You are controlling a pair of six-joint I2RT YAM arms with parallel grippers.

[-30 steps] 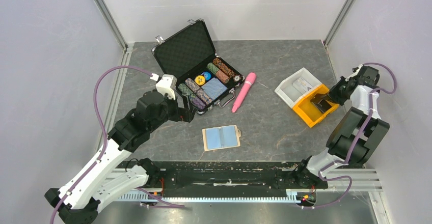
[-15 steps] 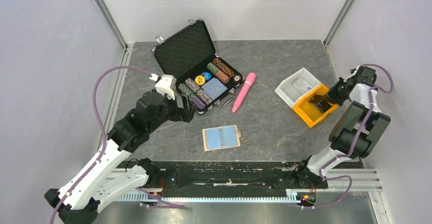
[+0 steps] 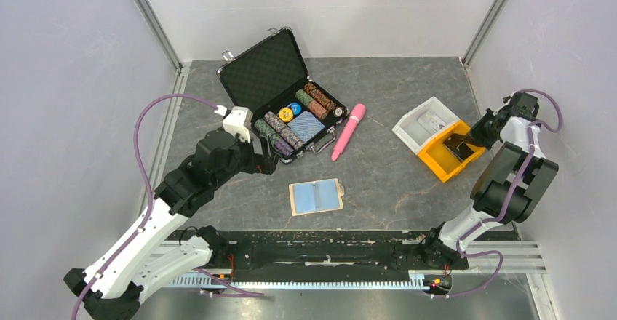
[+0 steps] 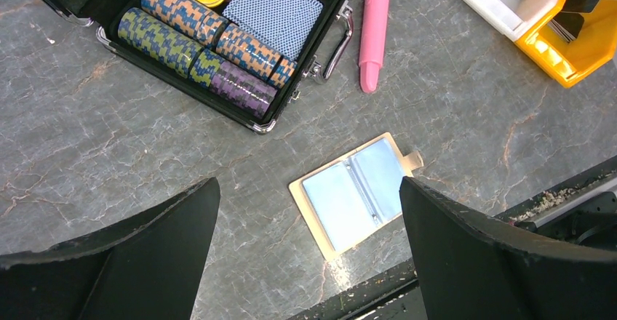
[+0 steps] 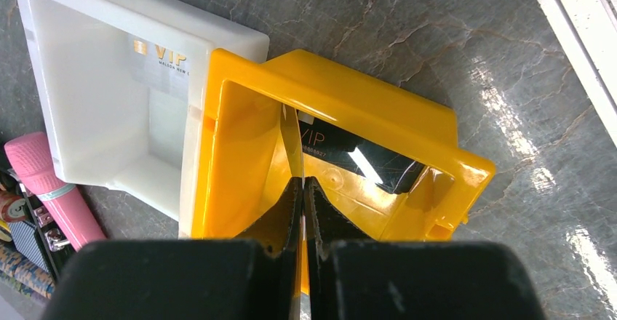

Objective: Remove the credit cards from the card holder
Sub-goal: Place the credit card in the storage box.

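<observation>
Card holder lies open and flat on the table near the front edge, its two light blue faces up and its small tab pointing right. Left hand hangs over the table just to the holder's left, fingers spread wide and holding nothing. Right hand is at the yellow bin, fingers pressed together on a thin card seen edge-on. A dark card lies inside that bin. A silvery card lies in the white bin touching it.

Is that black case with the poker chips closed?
No, the black case lies with its lid raised, and the poker chips inside show.
</observation>
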